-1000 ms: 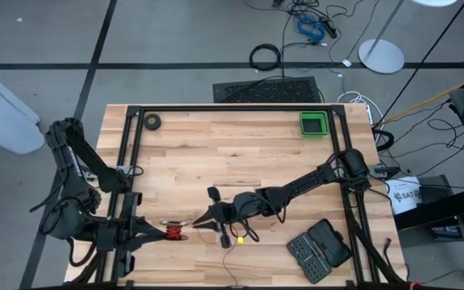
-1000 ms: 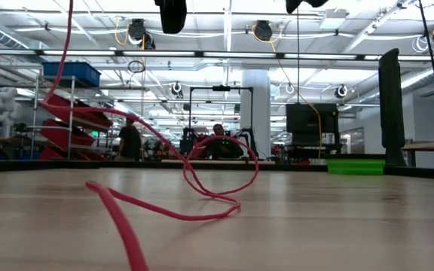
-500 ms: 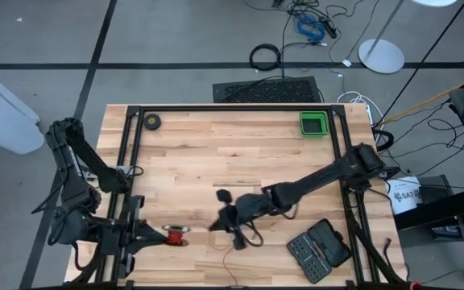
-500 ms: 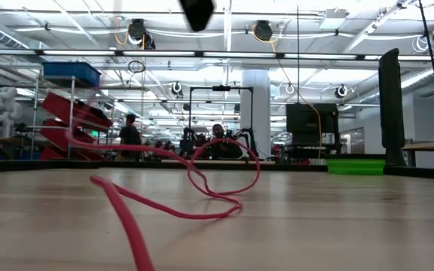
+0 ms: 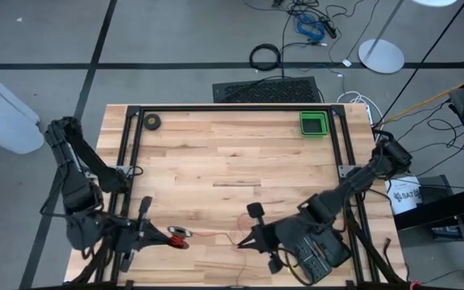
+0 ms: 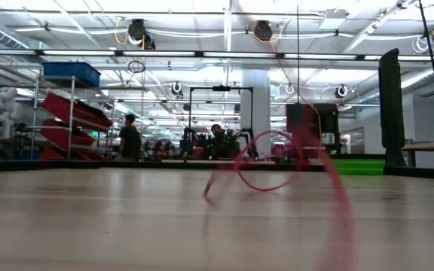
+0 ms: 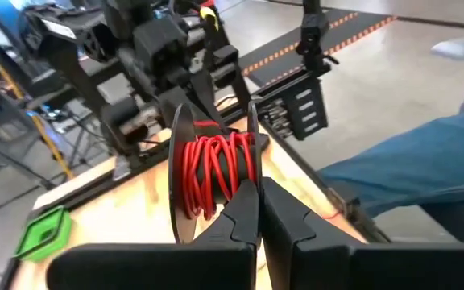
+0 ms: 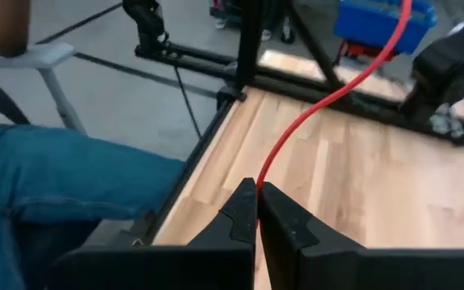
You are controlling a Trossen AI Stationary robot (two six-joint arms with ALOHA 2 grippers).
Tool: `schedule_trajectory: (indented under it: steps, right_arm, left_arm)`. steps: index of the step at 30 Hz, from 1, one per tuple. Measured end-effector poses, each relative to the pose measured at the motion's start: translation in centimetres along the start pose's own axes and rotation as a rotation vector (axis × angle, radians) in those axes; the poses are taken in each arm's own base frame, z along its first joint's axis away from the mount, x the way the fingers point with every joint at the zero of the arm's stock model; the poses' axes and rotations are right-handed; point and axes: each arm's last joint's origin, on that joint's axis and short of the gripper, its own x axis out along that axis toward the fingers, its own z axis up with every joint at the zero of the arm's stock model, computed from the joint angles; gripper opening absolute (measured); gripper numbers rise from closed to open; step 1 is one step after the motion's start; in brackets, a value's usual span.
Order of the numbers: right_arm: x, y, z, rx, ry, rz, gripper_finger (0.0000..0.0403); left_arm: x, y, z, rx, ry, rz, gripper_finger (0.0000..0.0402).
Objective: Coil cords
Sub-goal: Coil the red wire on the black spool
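Two grippers share one red cord near the table's (image 5: 216, 145) front edge. The left gripper (image 5: 166, 235) is clamped on the spool (image 7: 212, 169), a small reel with red turns wound between its two discs, near the front left corner. The right gripper (image 5: 246, 240) sits further along the front edge, towards the middle, its fingers pinched shut on the free cord (image 8: 312, 113), which runs slack from the fingertips back towards the spool. The risk, as I judge it, is tension: if the right arm pulls outward, the thin cord could slip through the pinch, drag turns off the reel or twist the spool in the left grip; if it slackens further, loops could fall beside the discs and tangle. Both arms reach forward from their side mounts, wrists pointing at each other across the gap, with the right arm stretched over the dark case (image 5: 319, 251).
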Motion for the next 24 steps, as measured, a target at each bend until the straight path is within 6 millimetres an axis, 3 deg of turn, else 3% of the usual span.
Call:
schedule_trajectory:
  steps: [7,16,24]
  right_arm:
    - [-1.2,1.3,0.9,-0.090,-0.009,-0.060,0.0000]
    - [-2.6,2.6,3.4,-0.183,-0.092,-0.207,0.0000]
    - [-2.4,2.9,3.8,-0.229,-0.143,-0.240,0.0000]
  left_arm:
    - [1.6,1.0,-0.5,-0.048,0.033,-0.086,0.0006]
    - [5.6,1.3,-1.7,-0.038,0.088,-0.252,0.0006]
    - [9.3,2.1,-2.0,0.008,-0.027,-0.399,0.0006]
